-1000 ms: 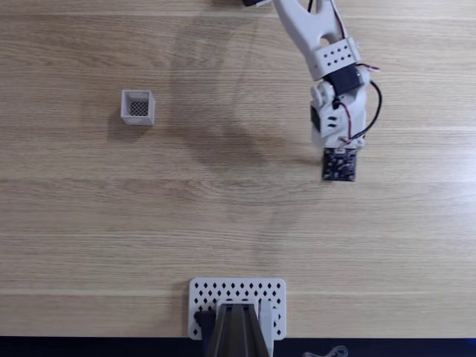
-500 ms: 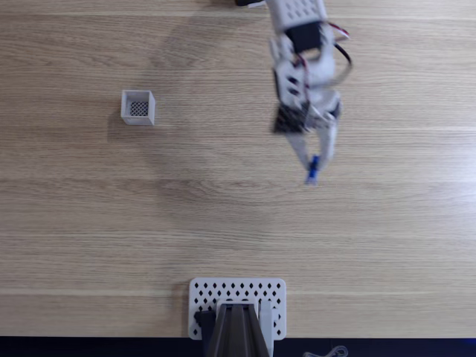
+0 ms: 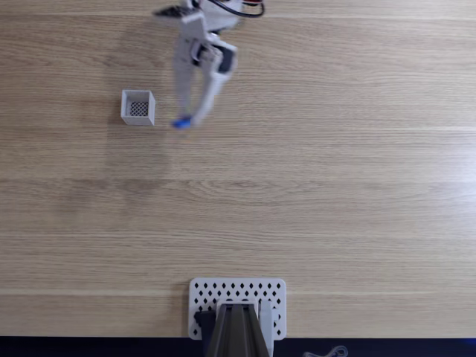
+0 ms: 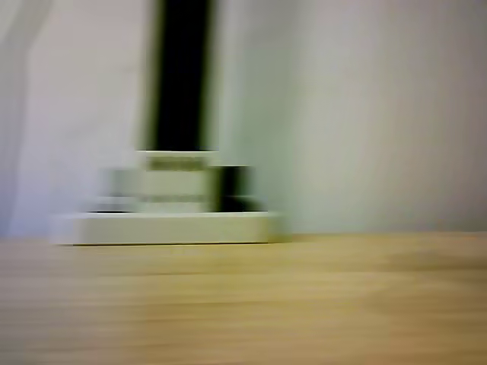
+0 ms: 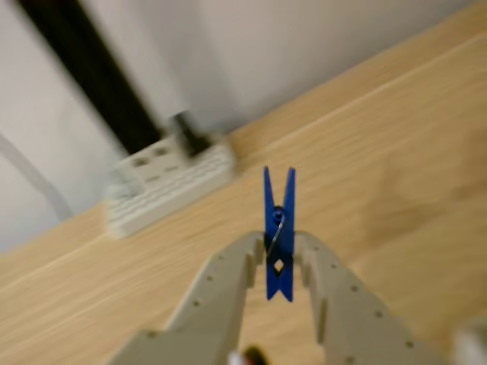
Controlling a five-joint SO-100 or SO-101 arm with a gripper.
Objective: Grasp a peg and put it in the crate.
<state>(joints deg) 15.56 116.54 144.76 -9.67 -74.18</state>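
A pale wooden table (image 3: 335, 208) runs up to a plain white wall (image 5: 251, 53), with a white perforated plate (image 3: 236, 291) at its near edge in the fixed view. The gripper (image 3: 186, 120) is clamped on the blue peg (image 5: 278, 234), held above the table just right of the crate (image 3: 138, 107) in that view.

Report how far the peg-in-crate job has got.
Done: the peg is grasped, clamped between the fingers of the gripper. In hand: the fixed view shows it carried just right of the crate, not over it. Left: move above the crate, which looks empty, and release.
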